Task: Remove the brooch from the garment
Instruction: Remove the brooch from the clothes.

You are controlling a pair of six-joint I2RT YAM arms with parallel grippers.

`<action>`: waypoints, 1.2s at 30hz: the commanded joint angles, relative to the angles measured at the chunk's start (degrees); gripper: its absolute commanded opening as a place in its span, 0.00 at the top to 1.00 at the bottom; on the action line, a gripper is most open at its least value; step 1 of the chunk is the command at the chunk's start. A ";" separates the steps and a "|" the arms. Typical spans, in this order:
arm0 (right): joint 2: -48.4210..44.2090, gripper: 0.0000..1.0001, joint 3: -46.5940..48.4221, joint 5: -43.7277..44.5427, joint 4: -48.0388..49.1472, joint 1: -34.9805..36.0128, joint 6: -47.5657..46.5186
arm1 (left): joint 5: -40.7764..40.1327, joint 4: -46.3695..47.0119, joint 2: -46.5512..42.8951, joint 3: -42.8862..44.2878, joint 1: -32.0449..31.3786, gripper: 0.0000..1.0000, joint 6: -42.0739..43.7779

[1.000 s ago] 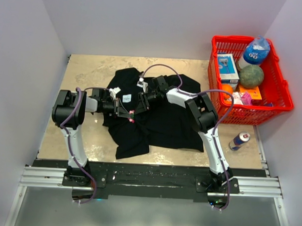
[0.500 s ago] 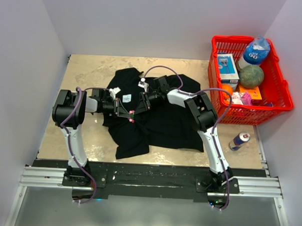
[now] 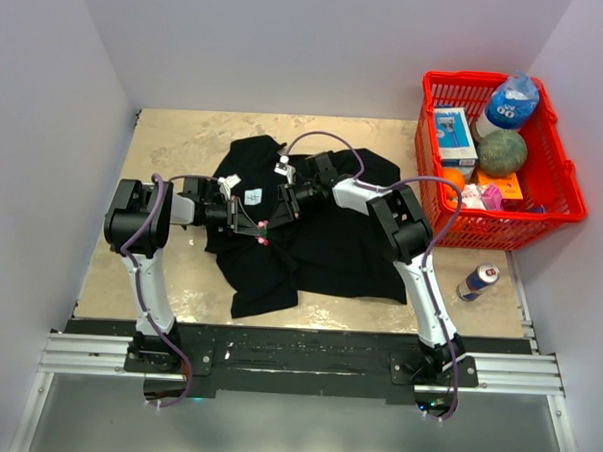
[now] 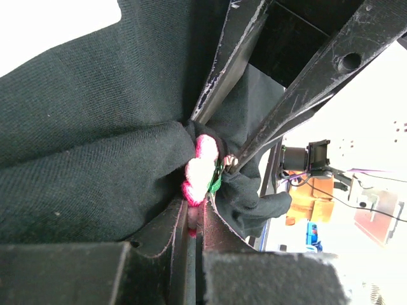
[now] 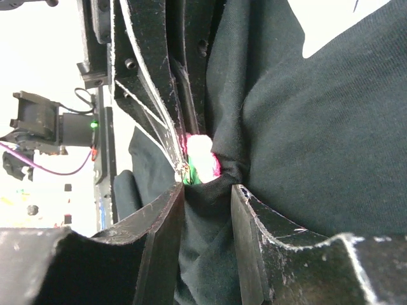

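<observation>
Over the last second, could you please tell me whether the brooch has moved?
No. The brooch keeps its place, level with the front wall of the basket.

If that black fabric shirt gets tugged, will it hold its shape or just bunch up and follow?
Probably floppy: the black fabric shirt lies rumpled and puckers into folds around the pink beaded brooch. It would likely follow a pull rather than resist, judging by the bunch pinched in the right claw.
</observation>
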 commanded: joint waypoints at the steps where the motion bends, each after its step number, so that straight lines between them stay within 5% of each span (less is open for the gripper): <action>1: 2.43 0.60 0.24 -3.71 1.58 3.87 3.14 | -13.28 -2.42 4.36 -1.34 -1.16 1.00 3.72; 12: 2.08 0.65 1.74 5.27 -5.81 5.27 -2.66 | -13.45 -2.59 3.84 -1.26 -1.25 1.00 4.07; 27: 1.37 0.55 3.76 10.29 -10.65 7.12 -5.91 | -14.42 -3.56 3.31 -0.99 -1.95 1.00 4.87; 36: 2.43 0.56 -1.24 -9.13 5.16 4.22 4.28 | -10.03 -1.71 4.54 -0.82 -1.16 1.00 3.46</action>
